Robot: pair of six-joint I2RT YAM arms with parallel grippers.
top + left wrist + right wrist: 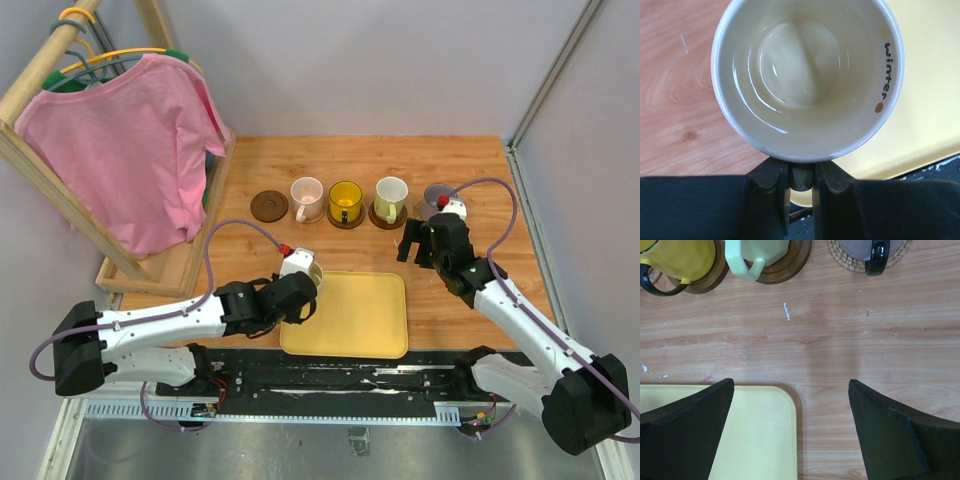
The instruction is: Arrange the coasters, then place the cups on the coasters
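Note:
A row runs along the far side of the table: an empty dark brown coaster [268,205], a pale pink cup [307,198], an amber cup [345,201], a white-green cup [390,197] and a greyish purple cup [437,198]. The amber cup [680,260] and white-green cup [760,255] stand on brown coasters. The purple cup [875,247] is on a woven coaster [840,255]. My left gripper [303,288] is shut on the handle of a cream cup [807,75], held upright over the tray's far left corner. My right gripper [791,385] hangs open and empty, near side of the row.
The yellow tray [350,320] lies at the near middle, its corner [760,435] under my right gripper. A wooden rack [160,265] with a pink shirt [130,150] on a hanger fills the left side. Walls close the table at the back and right.

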